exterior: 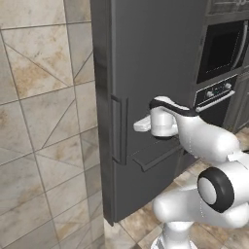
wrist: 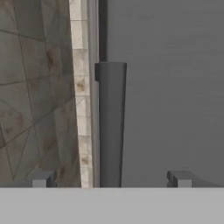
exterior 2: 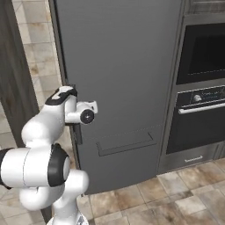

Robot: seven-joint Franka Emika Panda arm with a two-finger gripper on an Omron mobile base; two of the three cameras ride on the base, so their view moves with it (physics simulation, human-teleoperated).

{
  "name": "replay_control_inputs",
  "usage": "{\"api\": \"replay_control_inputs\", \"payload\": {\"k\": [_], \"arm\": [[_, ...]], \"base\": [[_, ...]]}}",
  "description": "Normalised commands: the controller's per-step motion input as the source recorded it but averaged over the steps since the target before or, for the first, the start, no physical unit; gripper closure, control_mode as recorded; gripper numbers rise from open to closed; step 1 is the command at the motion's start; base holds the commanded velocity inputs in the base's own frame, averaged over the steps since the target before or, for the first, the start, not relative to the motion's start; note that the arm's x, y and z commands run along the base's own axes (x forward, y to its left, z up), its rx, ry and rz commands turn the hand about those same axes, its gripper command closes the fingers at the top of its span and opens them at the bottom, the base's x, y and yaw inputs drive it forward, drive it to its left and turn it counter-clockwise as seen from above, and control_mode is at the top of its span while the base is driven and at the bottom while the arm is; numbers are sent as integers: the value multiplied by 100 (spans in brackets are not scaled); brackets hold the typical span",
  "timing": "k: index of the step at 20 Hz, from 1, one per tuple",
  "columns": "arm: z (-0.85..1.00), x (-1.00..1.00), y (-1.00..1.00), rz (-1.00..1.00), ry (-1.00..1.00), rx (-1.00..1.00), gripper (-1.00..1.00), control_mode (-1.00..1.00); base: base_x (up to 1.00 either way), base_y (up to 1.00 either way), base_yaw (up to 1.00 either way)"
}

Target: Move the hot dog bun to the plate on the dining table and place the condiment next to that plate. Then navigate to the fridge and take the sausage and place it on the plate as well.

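The tall dark grey fridge stands shut right in front of me. Its vertical door handle runs along the door's left edge. My gripper is open, and in the hand view the handle lies between its two fingertips, a short way ahead of them, with nothing held. My white wrist hovers close to the door at handle height. The hot dog bun, plate, dining table, condiment and sausage are out of view.
A black wall oven with knobs stands right of the fridge. A tiled wall lies to the fridge's left, and a dark wood panel stands at my left. A lower drawer handle crosses the fridge front.
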Motion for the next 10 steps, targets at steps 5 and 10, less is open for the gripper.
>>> {"api": "replay_control_inputs", "payload": {"k": [5, 10], "arm": [[-8, 13, 14, -1, -13, 0, -100, -100], [-3, 4, 19, 0, -17, 0, -100, -100]], "base": [[0, 0, 0], [0, 0, 0]]}}
